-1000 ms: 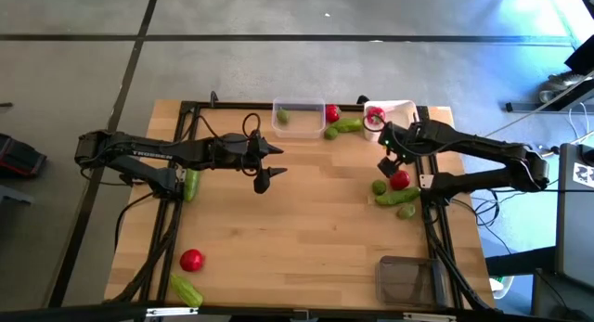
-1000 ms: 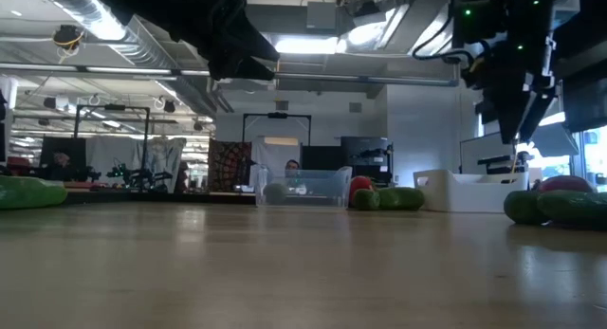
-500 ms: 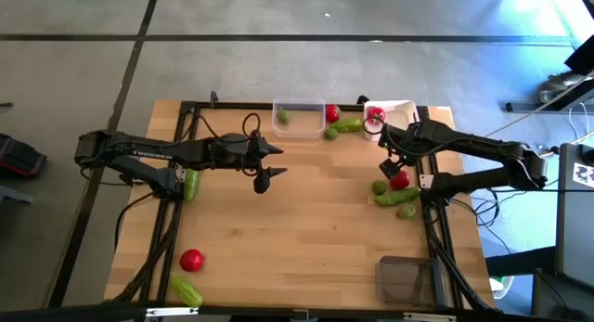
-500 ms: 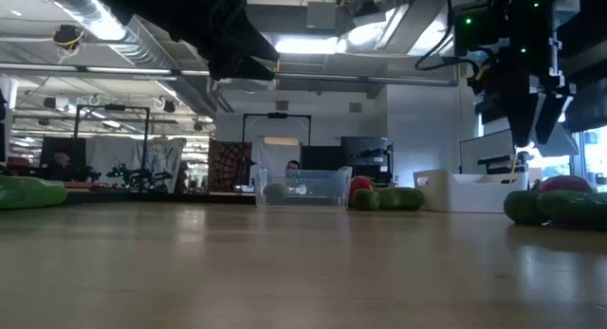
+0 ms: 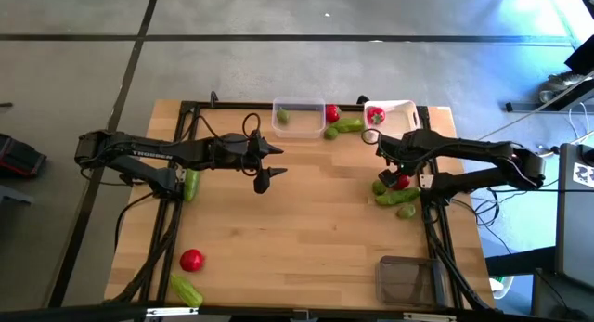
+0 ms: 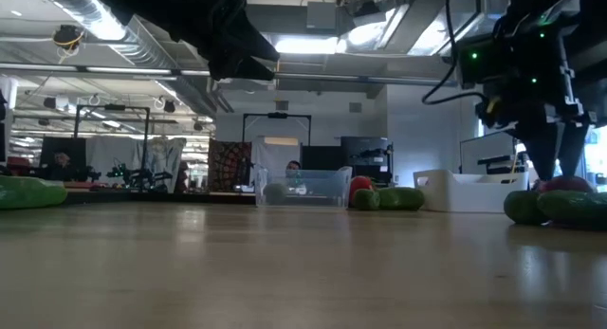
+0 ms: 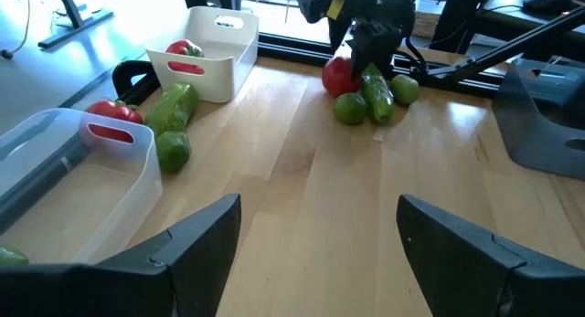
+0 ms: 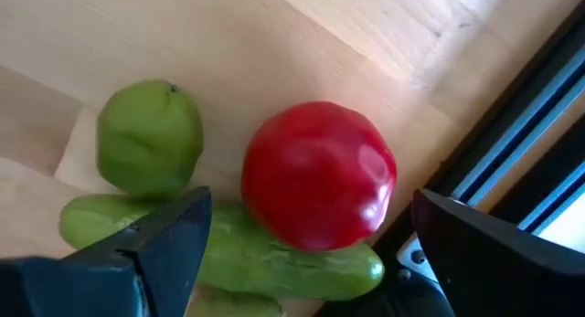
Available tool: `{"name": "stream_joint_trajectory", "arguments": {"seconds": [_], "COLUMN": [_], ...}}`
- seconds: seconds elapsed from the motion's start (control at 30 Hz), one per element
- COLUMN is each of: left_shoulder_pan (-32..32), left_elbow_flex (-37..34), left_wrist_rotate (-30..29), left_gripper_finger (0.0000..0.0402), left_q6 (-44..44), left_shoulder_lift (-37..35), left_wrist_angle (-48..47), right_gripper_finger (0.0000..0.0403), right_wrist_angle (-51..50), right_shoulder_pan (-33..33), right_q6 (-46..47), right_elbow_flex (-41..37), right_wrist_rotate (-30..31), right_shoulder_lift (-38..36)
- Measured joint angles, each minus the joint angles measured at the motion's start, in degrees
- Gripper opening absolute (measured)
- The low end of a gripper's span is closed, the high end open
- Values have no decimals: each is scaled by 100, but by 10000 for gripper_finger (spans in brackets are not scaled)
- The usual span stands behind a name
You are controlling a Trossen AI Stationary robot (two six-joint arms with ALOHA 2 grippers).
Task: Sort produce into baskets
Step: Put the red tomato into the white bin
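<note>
sorted: your white basket [image 5: 401, 111] holds one red piece, clear basket [image 5: 299, 118] one green fruit. right gripper [image 8: 302, 239] spread over red tomato [image 8: 318, 174] (unheld); most produce remains.

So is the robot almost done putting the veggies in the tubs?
Not yet. Done: one red piece sits in the white tub and one green fruit in the clear tub. In hand: the open right gripper hangs over a red tomato. Left: the dark grey tub looks empty, and cucumbers and red pieces lie around the table.
</note>
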Motion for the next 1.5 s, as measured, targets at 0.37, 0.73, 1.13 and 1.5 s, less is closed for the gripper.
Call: {"name": "stream_joint_trajectory", "arguments": {"seconds": [0.37, 0.73, 1.13, 1.5], "left_shoulder_pan": [2, 2, 2, 0], "left_elbow_flex": [0, 0, 0, 0], "left_wrist_rotate": [0, 0, -2, 0], "left_gripper_finger": [290, 290, 290, 290], "left_q6": [0, 0, 2, 2], "left_shoulder_lift": [0, 0, 0, 0], "left_wrist_angle": [2, 44, 44, 37], "right_gripper_finger": [357, 270, 228, 228], "right_wrist_angle": [396, 509, -102, 343], "right_shoulder_pan": [0, 0, 0, -239], "right_q6": [8, -373, -767, -1176], "right_elbow_flex": [-298, -289, 513, 1169], "right_wrist_rotate": [-50, 264, 980, 1659], "right_shoulder_lift": [579, 1060, 766, 324]}}
